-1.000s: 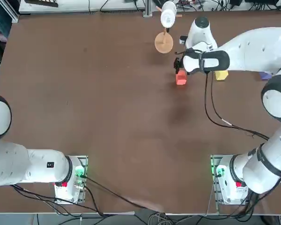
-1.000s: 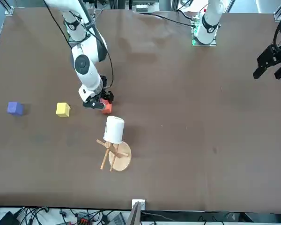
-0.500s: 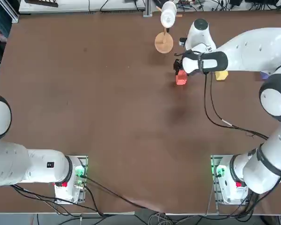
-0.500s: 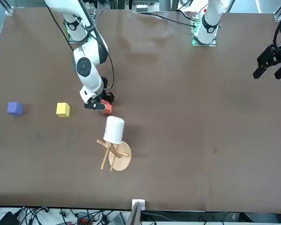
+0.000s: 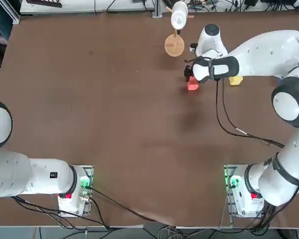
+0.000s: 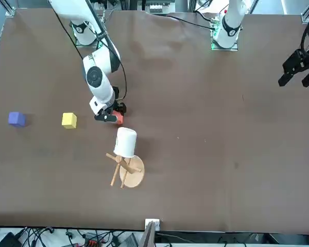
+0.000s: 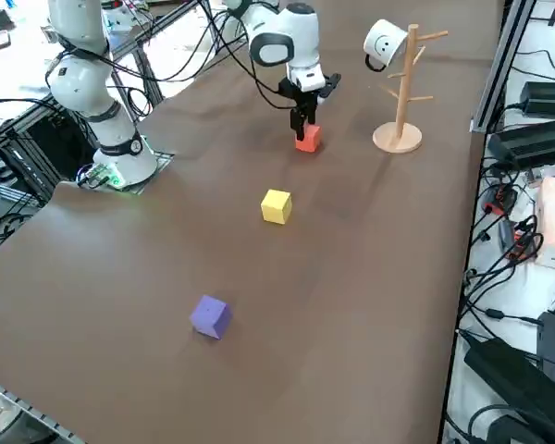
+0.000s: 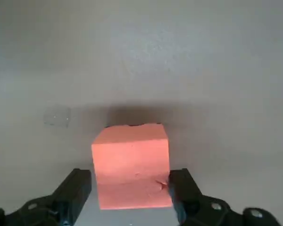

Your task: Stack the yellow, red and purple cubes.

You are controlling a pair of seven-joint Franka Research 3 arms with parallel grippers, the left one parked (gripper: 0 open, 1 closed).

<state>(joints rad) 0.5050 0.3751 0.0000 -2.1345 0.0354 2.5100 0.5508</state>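
Now lowered around the red cube [image 8: 131, 165], right end effector [image 8: 129, 193] spread wide, ready for pinching.

no legible text, possibly a smiley face on white cup [image 7: 386, 41]

Brown table [image 5: 114, 109], wooden stand [image 7: 402, 88], white cup [image 7: 385, 43]

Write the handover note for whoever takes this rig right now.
Right gripper: open, down at the table, fingers on either side of the red cube, not closed on it.
Red cube sits on the table near the mug stand.
Yellow cube and purple cube lie apart, untouched.
Done: the approach to red.
Left: grasp red, then stack all three.
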